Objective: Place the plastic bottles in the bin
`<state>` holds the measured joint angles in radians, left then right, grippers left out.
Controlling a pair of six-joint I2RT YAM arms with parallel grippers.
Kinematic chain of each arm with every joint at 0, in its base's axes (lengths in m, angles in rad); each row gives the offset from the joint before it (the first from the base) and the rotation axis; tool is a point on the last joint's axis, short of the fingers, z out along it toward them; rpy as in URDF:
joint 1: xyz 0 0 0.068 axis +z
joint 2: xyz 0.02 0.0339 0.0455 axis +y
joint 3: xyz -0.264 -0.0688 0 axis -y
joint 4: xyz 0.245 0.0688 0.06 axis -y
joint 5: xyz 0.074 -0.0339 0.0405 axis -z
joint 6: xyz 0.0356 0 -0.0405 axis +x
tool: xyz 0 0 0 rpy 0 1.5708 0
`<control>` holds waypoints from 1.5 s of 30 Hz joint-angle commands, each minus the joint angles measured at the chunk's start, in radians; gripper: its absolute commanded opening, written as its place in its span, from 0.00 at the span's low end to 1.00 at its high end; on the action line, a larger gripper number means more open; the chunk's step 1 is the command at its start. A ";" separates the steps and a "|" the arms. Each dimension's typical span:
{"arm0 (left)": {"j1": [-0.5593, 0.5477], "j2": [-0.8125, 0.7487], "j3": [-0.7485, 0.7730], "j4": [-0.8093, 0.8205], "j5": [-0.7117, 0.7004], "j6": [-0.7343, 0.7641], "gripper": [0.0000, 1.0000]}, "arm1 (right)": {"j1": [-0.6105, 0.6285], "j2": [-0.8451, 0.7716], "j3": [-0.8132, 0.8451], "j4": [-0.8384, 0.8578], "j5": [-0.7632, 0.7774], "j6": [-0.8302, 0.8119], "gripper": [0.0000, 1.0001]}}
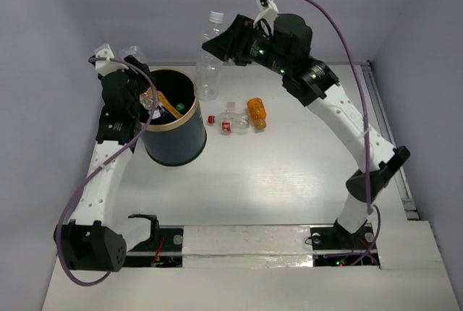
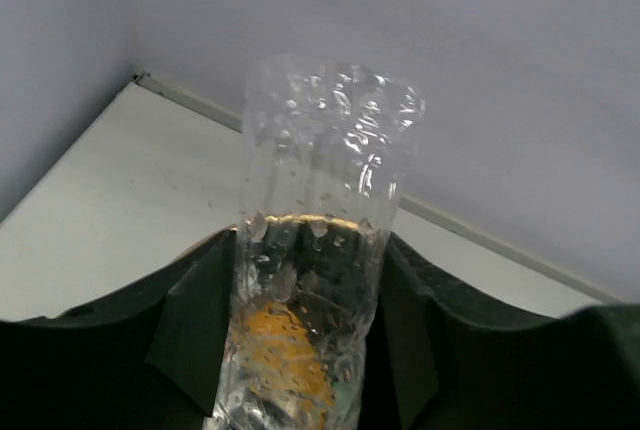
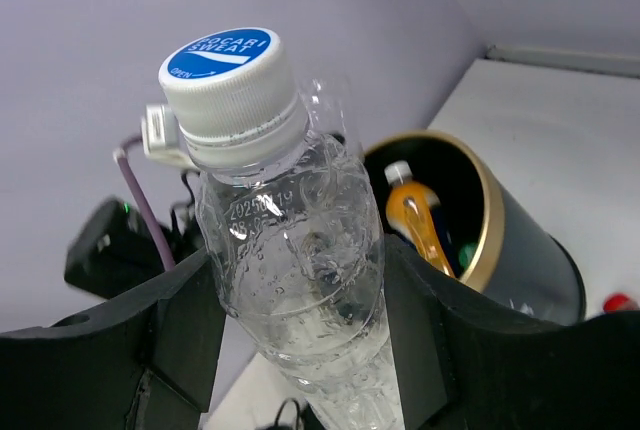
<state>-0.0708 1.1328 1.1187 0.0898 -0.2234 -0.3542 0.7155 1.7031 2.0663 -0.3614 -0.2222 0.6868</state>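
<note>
The bin (image 1: 173, 145) stands at the left of the table, dark navy with a gold rim (image 3: 488, 212). It holds an orange-filled bottle (image 3: 416, 216) and something green. My left gripper (image 1: 141, 83) (image 2: 310, 285) hangs over the bin's left edge, half open around a crumpled clear bottle (image 2: 325, 150) (image 1: 134, 55). My right gripper (image 1: 221, 45) (image 3: 300, 300) is up high to the right of the bin, shut on an upright clear bottle (image 1: 209, 72) (image 3: 290, 250) with a blue-and-white cap (image 3: 232, 75). On the table right of the bin lie a small red-capped clear bottle (image 1: 228, 120) and an orange bottle (image 1: 257, 113).
The wall runs close behind both grippers. A metal rail (image 1: 391, 137) lines the table's right edge. The left arm's purple cable (image 1: 79, 195) loops beside the arm, and the two arm bases (image 1: 239, 242) sit at the near edge.
</note>
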 commanded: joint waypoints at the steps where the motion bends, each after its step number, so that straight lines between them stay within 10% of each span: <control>1: 0.003 -0.065 -0.055 0.151 -0.002 -0.032 0.51 | 0.030 0.114 0.136 0.073 0.076 0.025 0.45; 5: 0.003 -0.120 -0.085 0.105 0.007 -0.063 0.92 | 0.042 0.254 0.279 0.072 0.118 0.013 0.45; 8: 0.003 -0.168 -0.077 0.068 0.013 -0.083 0.99 | 0.068 0.352 0.376 0.072 0.150 -0.019 0.46; 21: 0.003 -0.269 0.131 -0.051 0.140 -0.170 0.95 | 0.226 0.530 0.431 0.003 0.349 -0.300 0.57; 28: 0.003 -0.274 0.161 -0.071 0.205 -0.183 0.87 | 0.236 0.521 0.405 -0.042 0.406 -0.365 0.99; 36: -0.006 -0.255 0.210 -0.105 0.308 -0.181 0.65 | 0.236 0.350 0.424 -0.060 0.443 -0.408 1.00; 39: -0.017 -0.234 0.217 -0.113 0.403 -0.174 0.43 | 0.197 0.227 0.205 0.005 0.425 -0.371 0.83; 43: -0.134 -0.154 0.257 -0.143 0.480 -0.137 0.20 | 0.115 -0.061 -0.166 0.104 0.390 -0.297 0.07; 45: -0.328 -0.078 0.314 -0.182 0.359 -0.080 0.15 | 0.064 -0.158 -0.379 0.150 0.354 -0.254 0.00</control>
<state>-0.2325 0.9771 1.3571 -0.0757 0.1383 -0.5045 0.8505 1.6695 1.8835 -0.3237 0.1596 0.3668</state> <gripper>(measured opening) 0.162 0.029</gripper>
